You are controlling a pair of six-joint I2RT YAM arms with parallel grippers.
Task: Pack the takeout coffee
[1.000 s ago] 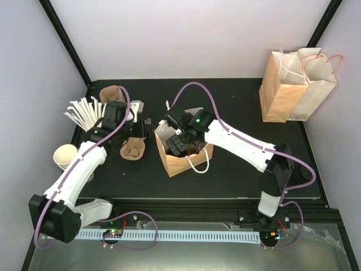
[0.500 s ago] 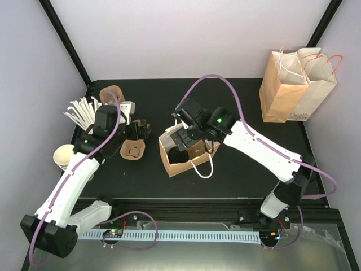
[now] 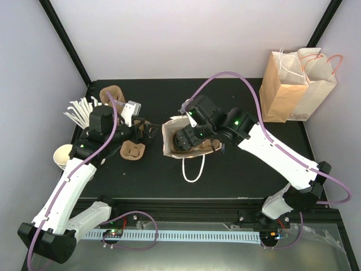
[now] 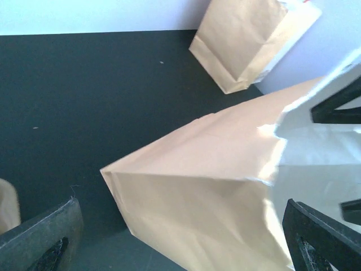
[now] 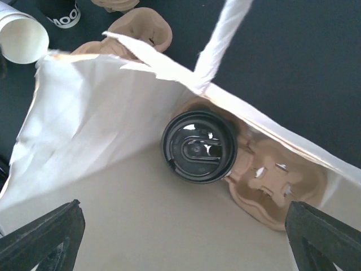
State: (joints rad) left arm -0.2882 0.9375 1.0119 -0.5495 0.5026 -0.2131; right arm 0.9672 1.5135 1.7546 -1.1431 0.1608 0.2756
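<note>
The takeout coffee (image 5: 199, 145) stands inside the open brown paper bag (image 3: 175, 148); from above it is a black lid, seated in a brown pulp carrier (image 5: 276, 180) on the bag's floor. My right gripper (image 5: 183, 243) is open and empty above the bag's mouth, and it also shows in the top view (image 3: 189, 134). My left gripper (image 3: 148, 131) is open at the bag's left side. In the left wrist view the bag (image 4: 203, 169) fills the space ahead of the wide-open left gripper (image 4: 180, 251). I cannot tell whether the fingers touch the bag.
A second paper bag (image 3: 293, 84) stands at the back right. White sticks (image 3: 83, 110) and lidless cups (image 3: 65, 155) sit at the left edge. Pulp carriers (image 3: 133, 149) lie left of the bag. The bag's white handle (image 3: 192, 166) sticks out in the air in front.
The right gripper rose out of the bag and opened, leaving the coffee inside. The bag shifted and tilted forward. The left gripper stayed at the bag's side.
</note>
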